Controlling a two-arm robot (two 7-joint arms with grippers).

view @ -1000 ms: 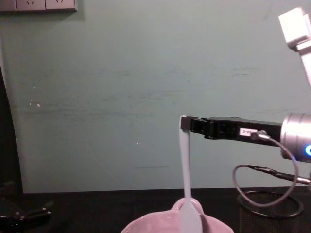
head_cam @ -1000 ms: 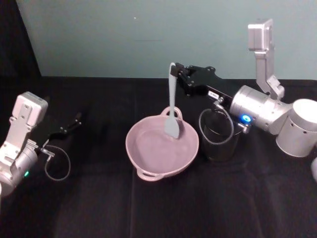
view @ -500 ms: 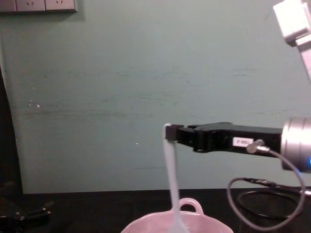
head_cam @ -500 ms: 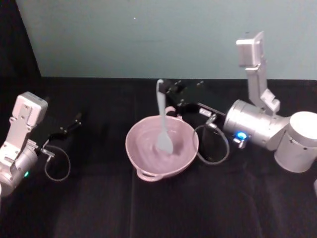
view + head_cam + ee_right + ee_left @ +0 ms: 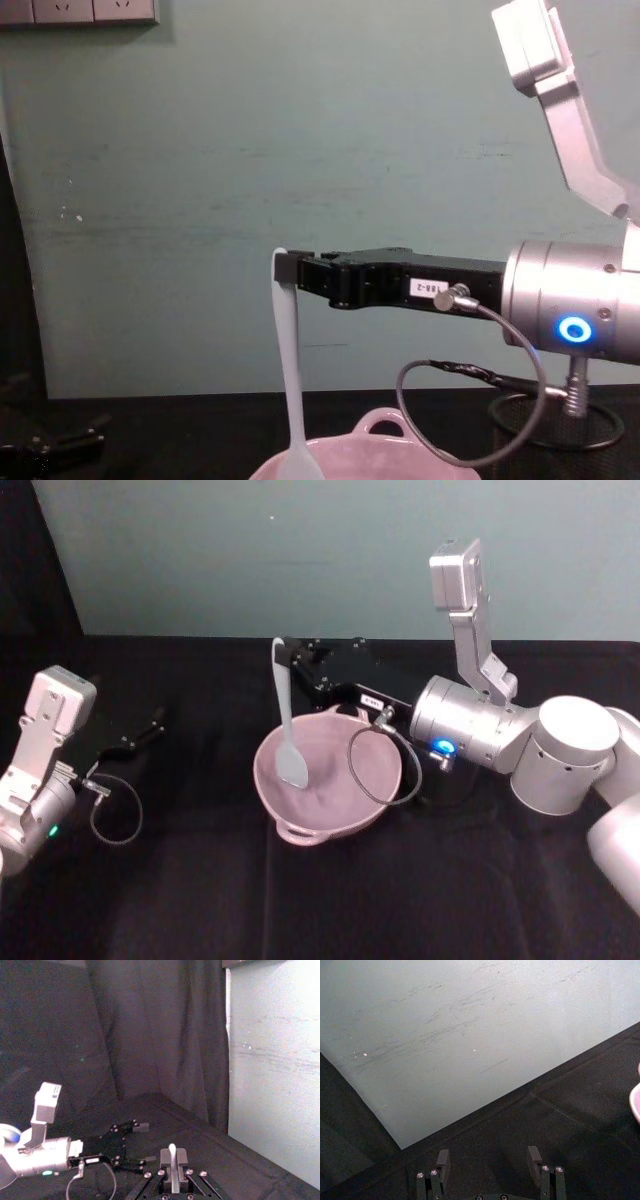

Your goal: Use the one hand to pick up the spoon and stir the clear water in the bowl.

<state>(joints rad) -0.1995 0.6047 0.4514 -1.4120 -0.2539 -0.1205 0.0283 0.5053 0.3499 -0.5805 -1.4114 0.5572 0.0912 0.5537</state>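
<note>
While the right pincer (image 5: 283, 652) is clamped on the handle tip of the spoon (image 5: 286, 710), the long white utensil hangs almost upright, its flat paddle end down inside the pale pink bowl (image 5: 385, 792). This bowl sits near the middle of the black counter. The paddle is on the side of the bowl nearer the counter's left edge, close to the inner wall. From the chest view, the paddle dips below the wavy rim, though how deep it reaches is hidden. The clear water cannot be told apart from the pink interior.

The right arm reaches in from the counter's right edge, its silver wrist and blue ring light beside the bowl and a grey cable looping over the rim. A black wire-mesh cup (image 5: 605, 420) stands just behind that wrist. The left pincer (image 5: 488, 1160) is parked near the counter's left edge, fingers apart and holding nothing.

Judging by this, the pick-up is done and the spoon is placed for stirring. What remains is to sweep the paddle around through the water without knocking the bowl's wall.
</note>
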